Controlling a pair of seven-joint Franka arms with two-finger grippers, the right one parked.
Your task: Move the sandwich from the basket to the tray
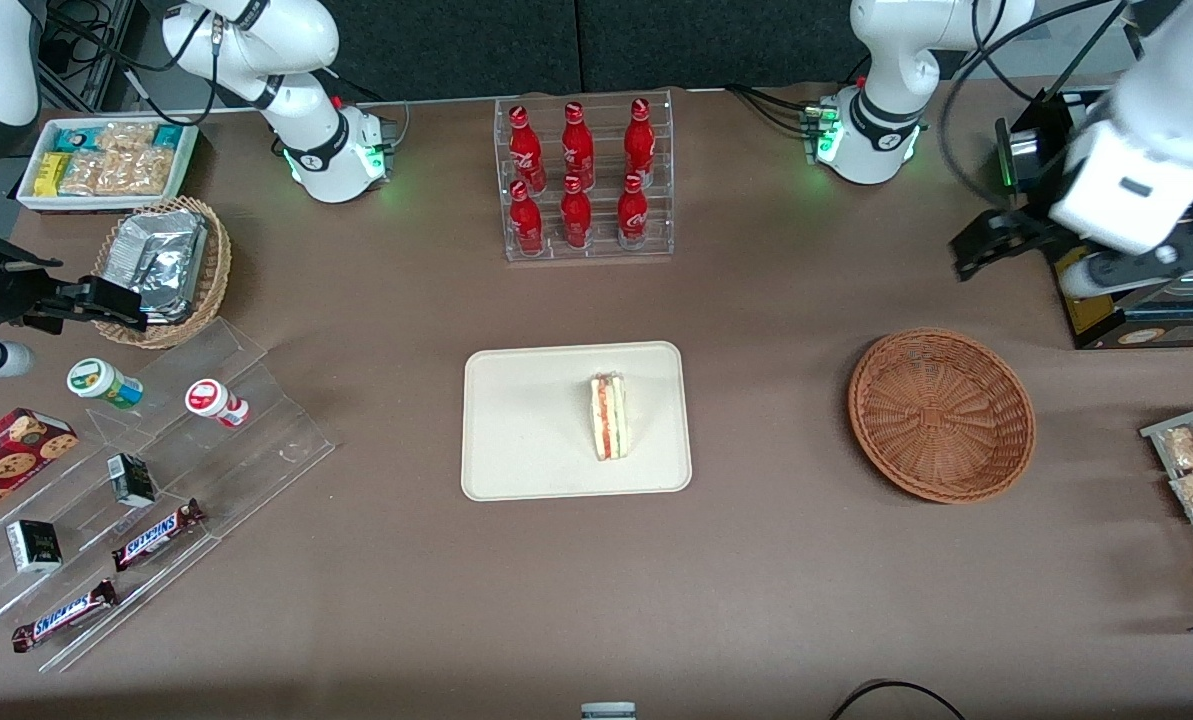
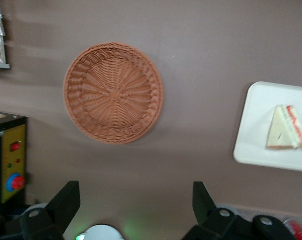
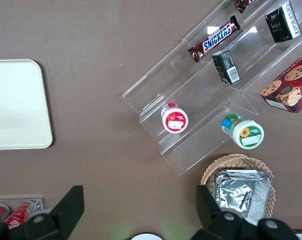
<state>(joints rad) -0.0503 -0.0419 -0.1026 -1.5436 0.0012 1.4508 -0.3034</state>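
The sandwich (image 1: pixel 610 416) lay on the tray (image 1: pixel 516 440) at mid-bench. The basket (image 1: pixel 941 413) sat apart toward the working arm's end, nothing in it. The hand (image 2: pixel 136 202) hung above the bench, fingers (image 2: pixel 66 202) wide open, gripping nothing.

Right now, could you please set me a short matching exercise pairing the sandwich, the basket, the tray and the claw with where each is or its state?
Things:
1. sandwich
2. basket
3. tray
4. claw

States:
A. empty, toward the working arm's end
B. open, raised above the table
C. lying on the tray
D. nearer the front camera than the bottle rack

Pairs: 1-C, 2-A, 3-D, 4-B
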